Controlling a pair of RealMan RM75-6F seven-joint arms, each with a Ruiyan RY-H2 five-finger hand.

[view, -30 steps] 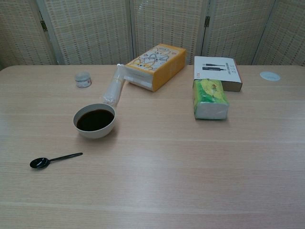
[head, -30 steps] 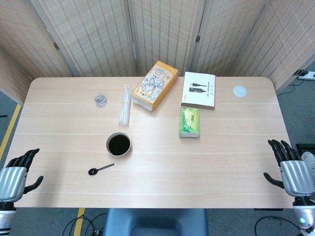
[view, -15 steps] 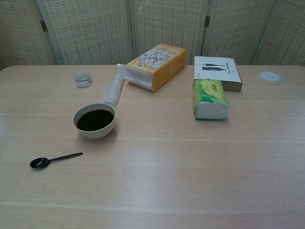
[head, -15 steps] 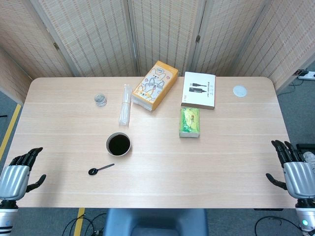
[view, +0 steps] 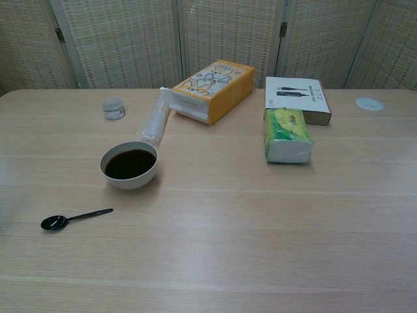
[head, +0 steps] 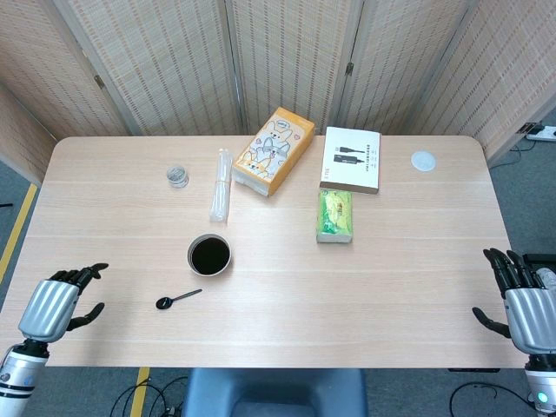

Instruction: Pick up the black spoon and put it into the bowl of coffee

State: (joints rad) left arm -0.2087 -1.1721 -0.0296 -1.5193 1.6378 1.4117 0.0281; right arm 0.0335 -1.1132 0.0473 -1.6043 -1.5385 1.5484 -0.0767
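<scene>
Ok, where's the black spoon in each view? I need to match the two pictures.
Head view: spoon lies lower left of centre, below and left of the bowl, with the left hand further left.
Chest view: spoon lies at lower left, in front of and left of the bowl.
Shared landmark: the bowl of coffee, apart from the spoon in both.

A small jar point(head: 178, 177) is seen far left, a sleeve of cups point(head: 221, 185) beside an orange box point(head: 274, 151), then a white box point(head: 351, 160), a green pack point(head: 335, 215) nearer, and a lid point(head: 422, 161) far right.
</scene>
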